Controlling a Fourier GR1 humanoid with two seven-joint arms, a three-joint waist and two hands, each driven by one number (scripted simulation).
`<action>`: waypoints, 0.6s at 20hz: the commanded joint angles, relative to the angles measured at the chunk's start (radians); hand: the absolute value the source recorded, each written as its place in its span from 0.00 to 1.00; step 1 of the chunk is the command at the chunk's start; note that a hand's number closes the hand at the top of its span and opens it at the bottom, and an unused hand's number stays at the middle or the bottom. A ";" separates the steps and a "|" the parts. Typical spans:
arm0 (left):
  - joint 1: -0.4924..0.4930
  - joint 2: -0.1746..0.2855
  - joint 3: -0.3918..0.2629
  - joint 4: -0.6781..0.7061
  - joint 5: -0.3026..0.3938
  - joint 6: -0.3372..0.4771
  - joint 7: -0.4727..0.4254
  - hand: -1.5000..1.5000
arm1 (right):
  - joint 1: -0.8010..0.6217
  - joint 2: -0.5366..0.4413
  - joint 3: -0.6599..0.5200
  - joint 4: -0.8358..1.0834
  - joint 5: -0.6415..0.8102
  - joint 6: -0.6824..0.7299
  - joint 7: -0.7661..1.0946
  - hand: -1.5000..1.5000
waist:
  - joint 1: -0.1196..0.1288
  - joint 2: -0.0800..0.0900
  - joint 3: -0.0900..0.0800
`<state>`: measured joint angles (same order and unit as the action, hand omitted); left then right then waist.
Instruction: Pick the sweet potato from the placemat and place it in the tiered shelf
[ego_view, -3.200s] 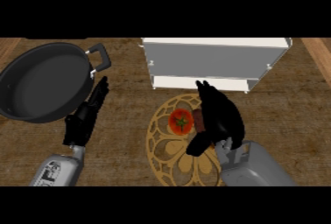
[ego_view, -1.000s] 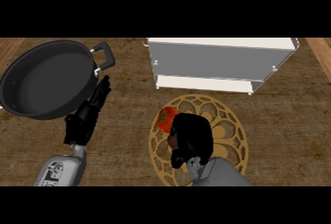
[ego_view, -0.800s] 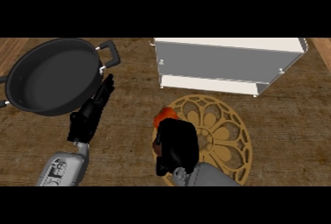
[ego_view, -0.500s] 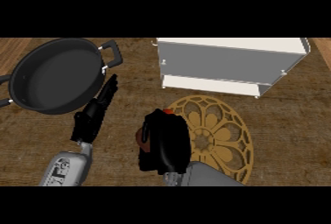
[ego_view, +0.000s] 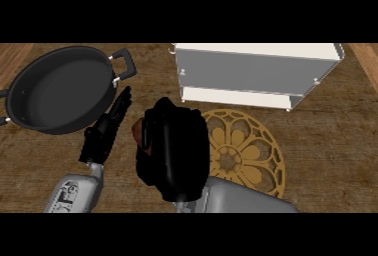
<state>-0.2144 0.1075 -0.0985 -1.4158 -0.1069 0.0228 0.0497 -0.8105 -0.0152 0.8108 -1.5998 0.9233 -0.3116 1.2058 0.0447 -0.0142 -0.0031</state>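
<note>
While the right robot hand (ego_view: 173, 150) grips it, sweet potato (ego_view: 139, 132) shows reddish-brown.

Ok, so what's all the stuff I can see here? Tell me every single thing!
pan: one, black, upper left on the counter
tiered shelf: one, white, top right
placemat: one, round, golden with a flower pattern, in front of the shelf
sweet potato: one, orange-brown, mostly hidden in the right hand, just left of the placemat
counter: one, brown wood, under everything
left hand: one, black, fingers straight, beside the pan
right hand: one, black, curled round the sweet potato
left forearm: one, grey, lower left
right forearm: one, grey, lower middle
</note>
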 joint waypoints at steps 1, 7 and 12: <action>-0.001 0.017 0.026 0.017 0.018 -0.014 -0.008 0.50 | -0.108 0.014 -0.053 0.006 0.072 -0.002 0.280 1.00 | -0.022 -0.003 -0.001; 0.013 -0.006 0.002 -0.019 -0.014 0.024 0.000 0.50 | -0.235 0.014 -0.178 0.024 0.163 0.075 0.281 1.00 | -0.029 -0.010 0.000; 0.005 0.005 0.021 -0.007 -0.002 0.016 0.013 0.50 | -0.342 0.014 -0.259 0.068 0.228 0.195 0.282 1.00 | -0.033 -0.009 -0.001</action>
<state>-0.1986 0.1032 -0.0904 -1.4210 -0.1109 0.0369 0.0471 -1.0502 -0.0151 0.6067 -1.5450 1.1091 -0.2256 1.2482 0.0138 -0.0215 -0.0037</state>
